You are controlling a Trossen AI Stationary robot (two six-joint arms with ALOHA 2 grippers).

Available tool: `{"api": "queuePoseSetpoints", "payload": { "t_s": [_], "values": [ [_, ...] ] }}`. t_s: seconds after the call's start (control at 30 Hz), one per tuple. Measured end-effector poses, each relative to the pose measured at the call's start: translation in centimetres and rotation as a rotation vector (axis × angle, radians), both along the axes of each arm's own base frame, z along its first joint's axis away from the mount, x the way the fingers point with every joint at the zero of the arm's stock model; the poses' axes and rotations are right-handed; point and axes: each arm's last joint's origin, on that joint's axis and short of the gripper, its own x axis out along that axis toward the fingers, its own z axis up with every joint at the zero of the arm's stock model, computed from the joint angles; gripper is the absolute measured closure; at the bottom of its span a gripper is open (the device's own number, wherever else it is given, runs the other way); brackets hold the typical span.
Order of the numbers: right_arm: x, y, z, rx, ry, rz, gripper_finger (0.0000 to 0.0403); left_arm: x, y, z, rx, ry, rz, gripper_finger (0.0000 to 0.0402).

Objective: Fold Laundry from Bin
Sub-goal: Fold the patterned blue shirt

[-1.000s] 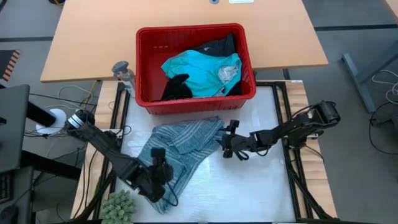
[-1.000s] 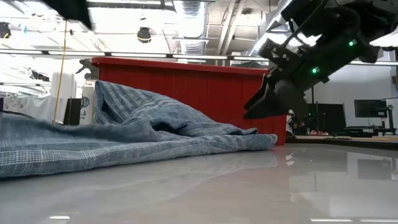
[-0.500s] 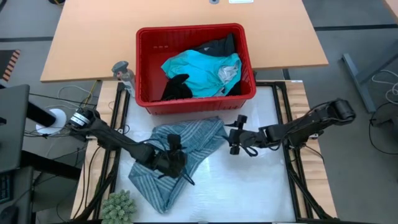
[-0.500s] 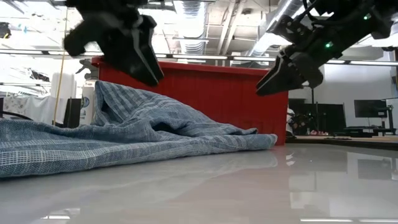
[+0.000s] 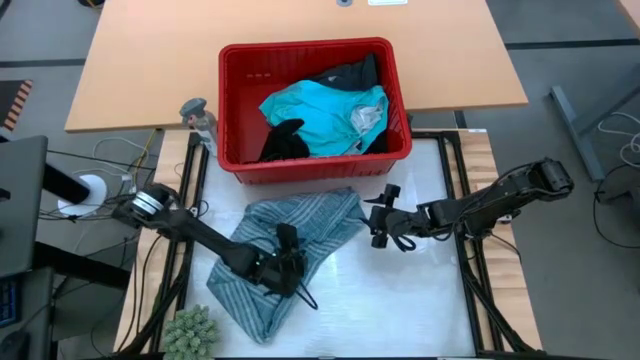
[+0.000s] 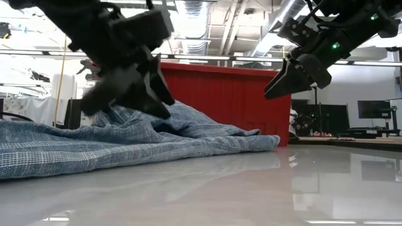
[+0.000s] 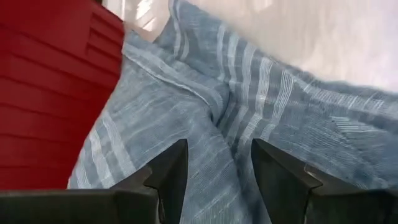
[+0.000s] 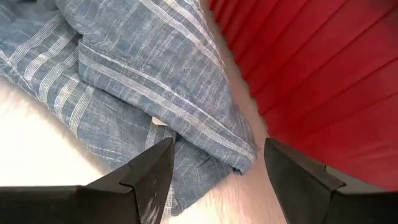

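Observation:
The blue-grey striped garment lies crumpled on the white table top in front of the red bin. Its far edge is against the bin's near wall. A bright turquoise garment and black ones lie in the bin. My left gripper is open, low over the middle of the striped garment, fingers pointing down. My right gripper is open and hangs clear of the table, just right of the garment's right corner. My left gripper stands with its open fingers down at the folds in the middle of the striped garment. I cannot tell whether the fingertips touch the cloth.
A small grey bottle stands left of the bin. A green spiky plant sits at the near left corner. Behind the bin is a wooden table. White table top lies bare to the near right of the garment.
My left gripper has moved from the garment's near left part toward the right and far side, over its middle, and has come down onto the folds. My right gripper has risen a little and drawn back slightly toward the right edge. The garment lies as before.

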Motion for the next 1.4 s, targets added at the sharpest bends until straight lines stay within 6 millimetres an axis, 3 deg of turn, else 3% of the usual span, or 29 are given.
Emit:
{"api": "queuePoseSetpoints", "payload": {
  "t_s": [0.2, 0.3, 0.57, 0.7, 0.8, 0.87, 0.93, 1.4],
  "values": [
    [0.0, 0.0, 0.0, 0.016, -0.008, -0.01, 0.0127, 2.0, -0.8, -1.9, 0.176, 0.044, 0.067, 0.0235],
    [-0.1, 0.0, -0.1, 0.024, -0.002, -0.016, 0.0127, 2.5, -0.7, -1.9, 0.223, 0.024, 0.117, 0.0235],
    [-0.1, 0.0, -0.2, 0.027, 0.007, -0.019, 0.0127, 2.2, 1.8, -2.8, 0.005, 0.126, 0.216, 0.0238],
    [-0.1, 0.0, -0.2, 0.029, 0.006, -0.02, 0.0127, 2.1, 2.6, -3.0, -0.035, 0.152, 0.245, 0.0273],
    [-0.1, 0.0, -0.2, 0.038, 0.0, -0.026, 0.0127, 2.1, 3.0, -3.0, -0.016, 0.166, 0.257, 0.033],
    [-0.1, 0.0, -0.2, 0.048, -0.005, -0.033, 0.0127, 2.2, 3.2, -2.8, -0.011, 0.178, 0.264, 0.0376],
    [-0.1, 0.0, -0.2, 0.055, -0.009, -0.036, 0.0127, 2.5, 3.4, -2.5, -0.009, 0.176, 0.274, 0.0392],
    [-0.2, 0.0, -0.2, 0.06, -0.01, -0.04, 0.0127, 5.1, 2.7, 3.4, 0.017, 0.173, 0.267, 0.0401]
  ]
}}
